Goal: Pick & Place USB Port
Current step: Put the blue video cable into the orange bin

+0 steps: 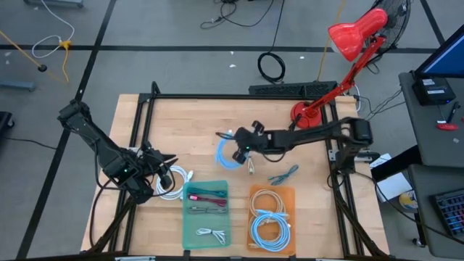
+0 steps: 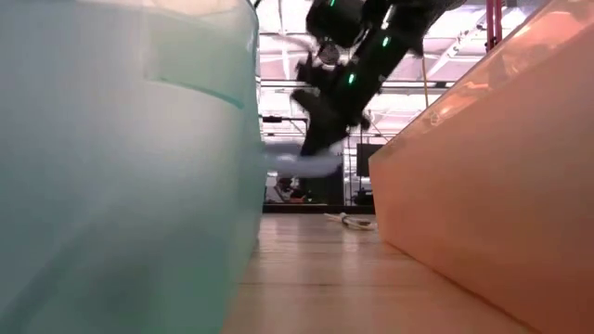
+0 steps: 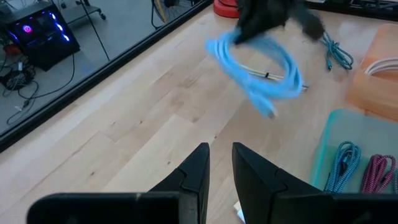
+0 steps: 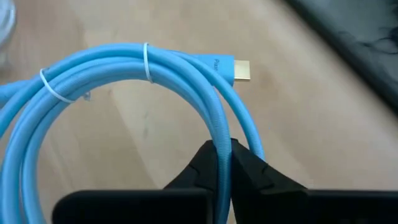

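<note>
A light blue USB cable [image 1: 225,153], coiled and bound with white ties, hangs over the middle of the table. My right gripper [image 1: 241,148] is shut on it. The coil's gold plug [image 4: 242,70] sticks out on the side away from the fingers. In the low view the coil [image 2: 302,163] is clear of the wood below my right gripper [image 2: 320,116]. My left gripper [image 1: 165,169] waits at the table's left beside a white cable coil [image 1: 174,185]. Its fingers [image 3: 220,163] stand slightly open with nothing between them. My right gripper pinches a strand of the blue coil's loop [image 4: 221,142] between its two fingers, opposite the plug end. A neighbouring strand [image 4: 250,144] runs past outside one finger. The fingers slant down from the table's right and lie across the strand. The coil hangs lifted clear of the table.
A green tray [image 1: 206,230] with several cables and an orange tray [image 1: 290,194] with white and blue coils stand at the near edge. A teal cable [image 1: 284,174] and a small cable [image 1: 251,167] lie under the arm. A red lamp [image 1: 312,110] stands far right.
</note>
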